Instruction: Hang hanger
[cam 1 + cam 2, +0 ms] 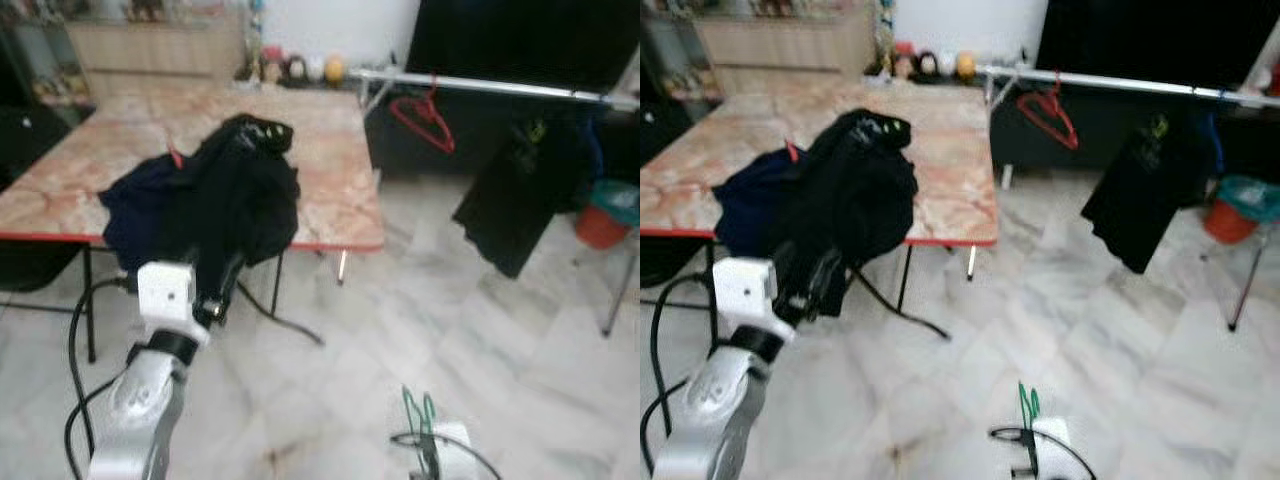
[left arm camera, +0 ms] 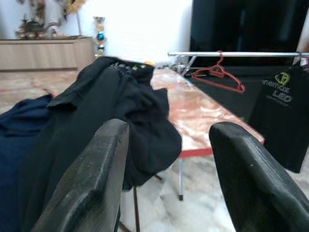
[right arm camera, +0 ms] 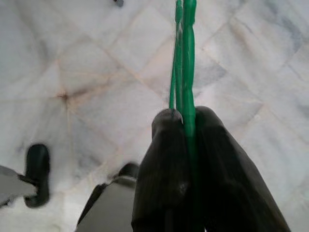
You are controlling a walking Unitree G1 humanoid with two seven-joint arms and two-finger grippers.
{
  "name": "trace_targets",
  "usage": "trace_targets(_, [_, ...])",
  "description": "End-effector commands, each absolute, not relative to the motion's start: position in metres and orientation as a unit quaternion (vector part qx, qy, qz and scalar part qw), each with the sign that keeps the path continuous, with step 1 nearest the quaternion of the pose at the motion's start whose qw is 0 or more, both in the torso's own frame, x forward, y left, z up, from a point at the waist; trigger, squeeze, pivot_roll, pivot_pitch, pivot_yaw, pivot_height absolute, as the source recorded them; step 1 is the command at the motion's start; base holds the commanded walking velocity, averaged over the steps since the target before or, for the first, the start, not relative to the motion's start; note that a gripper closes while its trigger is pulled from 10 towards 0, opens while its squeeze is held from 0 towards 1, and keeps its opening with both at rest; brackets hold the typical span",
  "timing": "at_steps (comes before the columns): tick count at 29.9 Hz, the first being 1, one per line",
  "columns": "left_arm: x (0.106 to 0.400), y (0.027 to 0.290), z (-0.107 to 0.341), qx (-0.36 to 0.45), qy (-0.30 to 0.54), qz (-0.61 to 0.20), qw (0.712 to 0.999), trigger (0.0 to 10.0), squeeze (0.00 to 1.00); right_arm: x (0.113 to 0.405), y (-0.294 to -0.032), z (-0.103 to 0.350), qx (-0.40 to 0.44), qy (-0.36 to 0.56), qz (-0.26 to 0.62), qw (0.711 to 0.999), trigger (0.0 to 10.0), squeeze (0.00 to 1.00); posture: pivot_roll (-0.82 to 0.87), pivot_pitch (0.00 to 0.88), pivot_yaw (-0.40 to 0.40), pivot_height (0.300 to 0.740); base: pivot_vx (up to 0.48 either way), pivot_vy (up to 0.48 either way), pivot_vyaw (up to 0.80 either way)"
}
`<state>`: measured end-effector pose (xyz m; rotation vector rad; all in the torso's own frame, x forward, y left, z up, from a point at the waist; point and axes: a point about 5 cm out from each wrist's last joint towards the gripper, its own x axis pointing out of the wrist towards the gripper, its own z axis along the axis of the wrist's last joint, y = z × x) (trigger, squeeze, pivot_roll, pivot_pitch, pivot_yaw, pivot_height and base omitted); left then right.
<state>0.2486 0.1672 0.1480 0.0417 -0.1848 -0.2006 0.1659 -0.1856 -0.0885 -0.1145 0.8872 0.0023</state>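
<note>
From the head cameras I see my right end effector (image 1: pixel 428 462) low at the frame's bottom edge, with a thin green hanger (image 1: pixel 417 408) poking up from it over the pale marble floor (image 1: pixel 450 330). My left end effector (image 1: pixel 225 285) is raised toward the black garment (image 1: pixel 245 195) heaped on the table (image 1: pixel 330 150), whose top is pinkish marble with a red edge. A silver rail (image 1: pixel 480 86) carries a red hanger (image 1: pixel 425 118) and a black shirt (image 1: pixel 520 195).

In the left wrist view, the matte black fingers (image 2: pixel 87 193) are spread apart with nothing between them.

In the right wrist view, the fingers (image 3: pixel 164 193) are pressed together, pinching the slim, glossy green hanger (image 3: pixel 187 58).
</note>
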Motion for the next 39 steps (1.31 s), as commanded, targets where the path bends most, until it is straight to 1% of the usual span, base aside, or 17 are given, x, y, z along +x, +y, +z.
trace_targets(1, [0.247,0.166,0.138,0.034,-0.07,-0.108,0.991,10.0,0.0,0.173,-0.187,-0.085,-0.053,0.418,0.001,0.907,10.0,0.0,0.11,0.0,-0.058,0.74,0.0,0.0,0.0])
trace_targets(3, [0.245,0.168,0.132,0.048,-0.056,-0.115,0.991,10.0,0.0,0.186,-0.19,-0.079,-0.055,0.403,0.006,0.914,10.0,0.0,0.1,0.0,-0.058,0.74,0.0,0.0,0.0])
trace_targets(8, [0.246,0.17,0.126,0.075,-0.037,-0.128,0.988,10.0,0.0,0.197,-0.195,-0.072,-0.064,0.391,0.013,0.918,10.0,0.0,0.1,0.0,-0.06,0.74,0.0,0.0,0.0])
trace_targets(9, [0.245,0.17,0.122,0.085,-0.03,-0.141,0.986,10.0,0.0,0.207,-0.197,-0.066,-0.086,0.376,0.042,0.922,10.0,0.0,0.09,0.0,-0.061,0.74,0.0,0.0,0.0])
trace_targets(10, [0.243,0.17,0.12,0.088,-0.023,-0.155,0.984,10.0,0.0,0.216,-0.197,-0.06,-0.087,0.361,0.062,0.927,10.0,0.0,0.09,0.0,-0.061,0.74,0.0,0.0,0.0])
trace_targets(12, [0.242,0.169,0.119,0.096,-0.02,-0.169,0.981,10.0,0.0,0.222,-0.197,-0.056,-0.078,0.353,0.077,0.929,10.0,0.0,0.09,0.0,-0.063,0.74,0.0,0.0,0.0])
trace_targets(13, [0.241,0.168,0.115,0.105,-0.009,-0.182,0.978,10.0,0.0,0.231,-0.196,-0.048,-0.096,0.33,0.113,0.932,10.0,0.0,0.09,0.0,-0.067,0.74,0.0,0.0,0.0])
trace_targets(15, [0.24,0.168,0.114,0.107,-0.004,-0.188,0.976,10.0,0.0,0.235,-0.196,-0.044,-0.097,0.322,0.125,0.933,10.0,0.0,0.09,0.0,-0.067,0.74,0.0,0.0,0.0])
trace_targets(16, [0.237,0.168,0.11,0.127,0.012,-0.218,0.968,10.0,0.0,0.247,-0.196,-0.033,-0.094,0.303,0.178,0.931,10.0,0.0,0.09,0.0,-0.07,0.74,0.0,0.0,0.0])
trace_targets(20, [0.236,0.169,0.109,0.134,0.018,-0.232,0.963,10.0,0.0,0.251,-0.195,-0.028,-0.09,0.295,0.208,0.928,10.0,0.0,0.09,0.0,-0.071,0.74,0.0,0.0,0.0])
trace_targets(25, [0.229,0.168,0.105,0.147,0.064,-0.314,0.936,10.0,0.0,0.258,-0.188,-0.013,-0.086,0.269,0.34,0.897,10.0,0.0,0.09,0.0,-0.076,0.74,0.0,0.0,0.0])
trace_targets(28, [0.227,0.169,0.104,0.145,0.078,-0.334,0.928,10.0,0.0,0.26,-0.187,-0.009,-0.077,0.266,0.367,0.888,10.0,0.0,0.09,0.0,-0.076,0.74,0.0,0.0,0.0])
trace_targets(30, [0.225,0.17,0.102,0.147,0.092,-0.358,0.917,10.0,0.0,0.26,-0.185,-0.006,-0.071,0.266,0.402,0.873,10.0,0.0,0.08,0.0,-0.074,0.74,0.0,0.0,0.0])
trace_targets(31, [0.223,0.171,0.102,0.148,0.101,-0.374,0.91,10.0,0.0,0.259,-0.184,-0.004,-0.069,0.265,0.433,0.859,10.0,0.0,0.08,0.0,-0.075,0.74,0.0,0.0,0.0])
trace_targets(35, [0.223,0.168,0.106,0.131,0.109,-0.413,0.895,10.0,0.0,0.258,-0.183,0.004,-0.056,0.263,0.493,0.828,10.0,0.0,0.08,0.0,-0.076,0.74,0.0,0.0,0.0])
trace_targets(37, [0.224,0.165,0.11,0.132,0.102,-0.438,0.883,10.0,0.0,0.256,-0.185,0.01,-0.052,0.266,0.534,0.801,10.0,0.0,0.08,0.0,-0.077,0.74,0.0,0.0,0.0])
trace_targets(39, [0.226,0.162,0.112,0.127,0.097,-0.453,0.877,10.0,0.0,0.255,-0.184,0.015,-0.05,0.261,0.562,0.783,10.0,0.0,0.08,0.0,-0.077,0.74,0.0,0.0,0.0])
